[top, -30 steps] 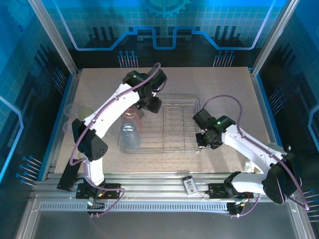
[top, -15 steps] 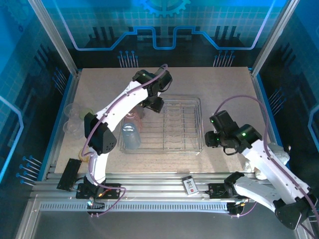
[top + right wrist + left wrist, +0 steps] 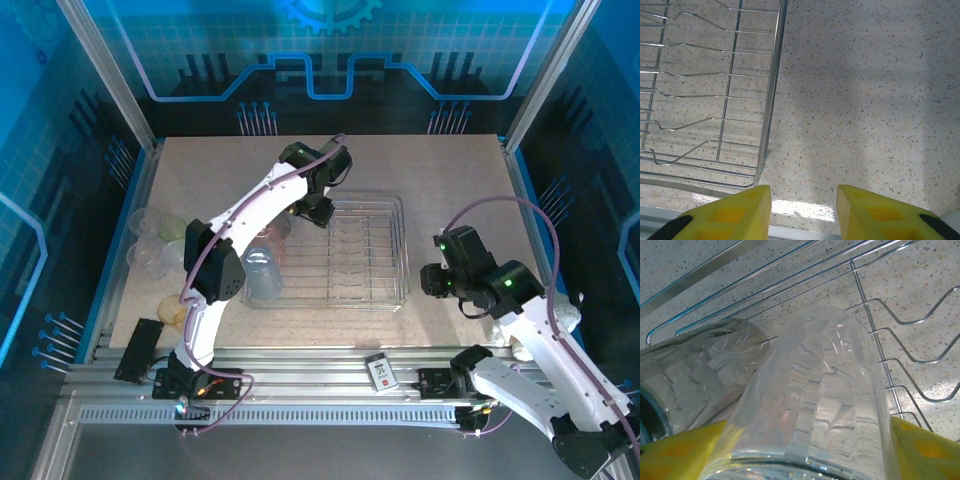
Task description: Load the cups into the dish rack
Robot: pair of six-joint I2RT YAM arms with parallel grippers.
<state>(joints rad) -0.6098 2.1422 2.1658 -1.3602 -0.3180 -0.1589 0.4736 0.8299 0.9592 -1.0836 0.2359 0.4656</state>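
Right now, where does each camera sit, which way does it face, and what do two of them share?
Top external: above and behind the bases, looking down on table, dish rack, left arm, right arm.
Left wrist: on the left arm, facing down into the rack; left pincer flanks a clear cup.
Right wrist: on the right arm, facing down at table beside the rack; right pincer open.
Shared: the rack's wires.

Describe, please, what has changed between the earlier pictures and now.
The right gripper drew back rightward off the edge of the dish rack and hangs open over the table. The left gripper, a clear cup in its fingers, shifted slightly right at the rack's far edge. The blue cup in the rack stayed put.
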